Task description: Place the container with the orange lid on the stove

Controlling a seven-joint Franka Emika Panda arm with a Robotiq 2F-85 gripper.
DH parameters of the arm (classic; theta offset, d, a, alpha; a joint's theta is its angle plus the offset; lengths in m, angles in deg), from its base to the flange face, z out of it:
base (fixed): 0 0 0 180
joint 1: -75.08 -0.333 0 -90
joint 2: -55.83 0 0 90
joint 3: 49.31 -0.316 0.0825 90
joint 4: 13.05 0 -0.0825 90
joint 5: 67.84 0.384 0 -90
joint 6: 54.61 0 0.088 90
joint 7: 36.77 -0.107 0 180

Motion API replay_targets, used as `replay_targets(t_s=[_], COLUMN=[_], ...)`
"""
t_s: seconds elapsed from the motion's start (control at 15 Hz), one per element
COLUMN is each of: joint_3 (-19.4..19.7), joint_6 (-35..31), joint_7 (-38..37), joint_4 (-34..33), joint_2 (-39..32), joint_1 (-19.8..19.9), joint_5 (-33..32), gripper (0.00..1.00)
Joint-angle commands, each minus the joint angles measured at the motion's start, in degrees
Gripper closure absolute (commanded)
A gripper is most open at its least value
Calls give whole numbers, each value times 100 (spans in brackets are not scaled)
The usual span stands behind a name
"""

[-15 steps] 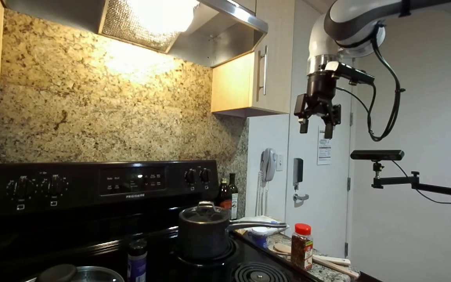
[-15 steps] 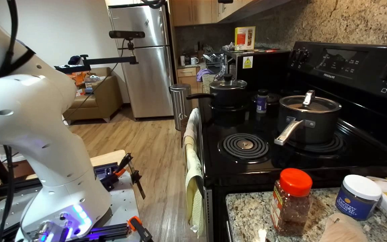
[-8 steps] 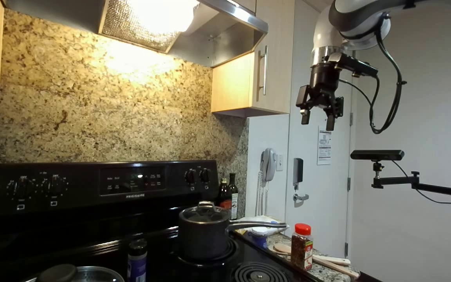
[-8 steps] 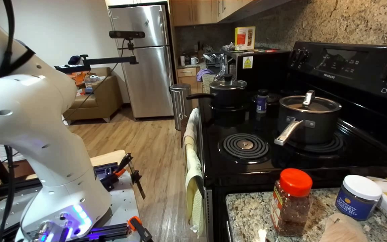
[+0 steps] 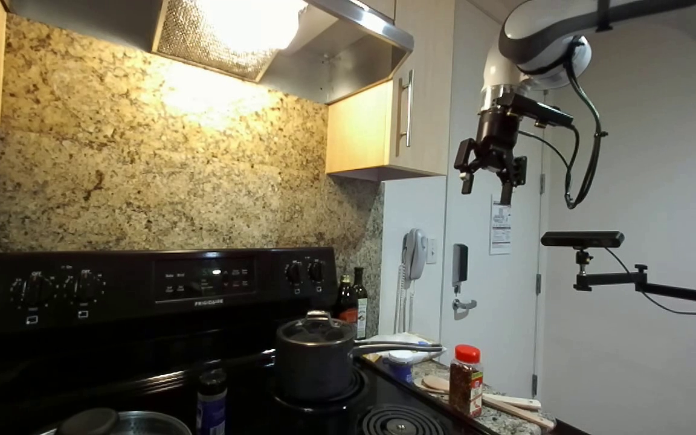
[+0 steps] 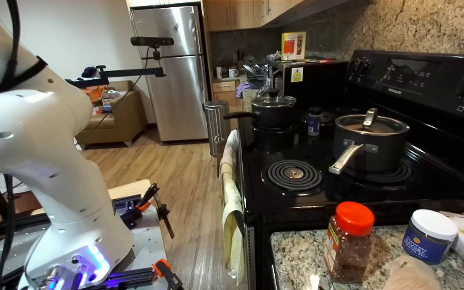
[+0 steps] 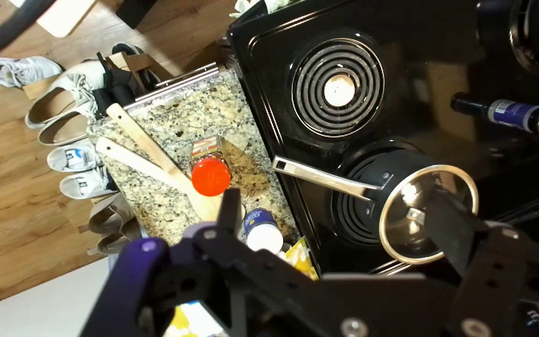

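The container with the orange lid [image 5: 466,386] stands upright on the granite counter beside the stove. It also shows in an exterior view [image 6: 351,245] and in the wrist view [image 7: 210,175]. The black stove [image 5: 142,284] has a raised knob panel and a dark cooktop, seen too in an exterior view [image 6: 256,181] and the wrist view [image 7: 405,98]. My gripper [image 5: 487,189] hangs high in the air above the counter side, fingers down and apart, with nothing between them. In the wrist view its open fingers [image 7: 334,194] show, the container lying just beyond the left fingertip.
A lidded pot [image 6: 371,149] sits on a rear burner, its handle toward the counter. A front coil burner [image 6: 294,174] lies near the container. A pan [image 6: 274,110] and a dark slim bottle [image 6: 313,124] stand farther along. A blue jar [image 6: 429,237] and wooden spoons [image 7: 134,133] lie on the counter.
My gripper rises slightly, then comes down a little and shifts left in an exterior view. It stays open. The container and the things on the stove have not moved.
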Motion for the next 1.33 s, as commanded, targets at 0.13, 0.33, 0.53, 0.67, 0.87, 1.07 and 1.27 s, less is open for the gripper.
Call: replay_targets(t_s=[0.13, 0.33, 0.53, 0.67, 0.87, 1.07, 1.27], joint_3=[111, 118, 148, 211, 307, 409, 397], joint_6=[-346, -460, -702, -977, -1607, -2202, -2128], joint_7=[352, 476, 489, 460, 439, 798, 735], joint_4=[239, 387, 395, 404, 705, 1082, 1089], joint_2=[-677, -1279, -1704, -1847, -2051, -2337, -2390], joint_1=[72, 60, 99, 146, 232, 339, 339], joint_5=[131, 75, 60, 67, 95, 261, 249], gripper=[0, 0, 0, 0, 0, 0, 0])
